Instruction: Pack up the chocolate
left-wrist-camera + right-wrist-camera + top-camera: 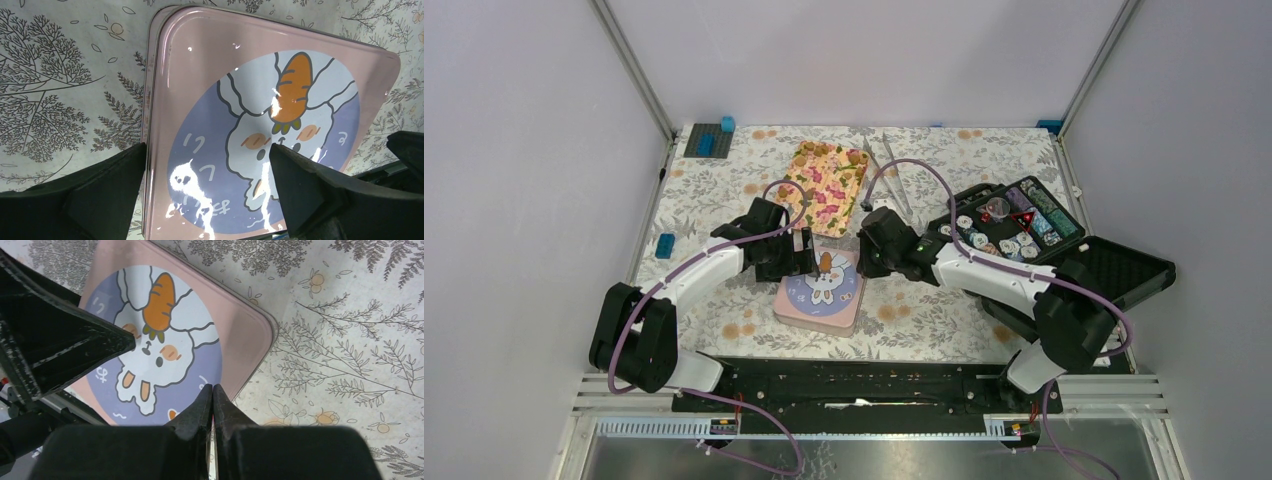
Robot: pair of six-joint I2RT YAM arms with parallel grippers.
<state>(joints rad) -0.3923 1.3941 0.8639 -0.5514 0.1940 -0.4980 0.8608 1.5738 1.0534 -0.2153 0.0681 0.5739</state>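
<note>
The left gripper (207, 160) is held open, one finger set outside the edge of the pink tin (819, 305) and the other over its lid (200, 75). The right gripper (212, 392) is pressed closed with nothing seen between its fingers, its tips at the lid's 3 o'clock edge. The tin is shut. The chocolate (807, 153) is found on the floral tray (829, 212), at 12 o'clock from the tin. If the lid is pried from one side only, the glossy tin may be dragged across the tablecloth (924, 320), or tipped against the tray so that lumps are scattered.
</note>
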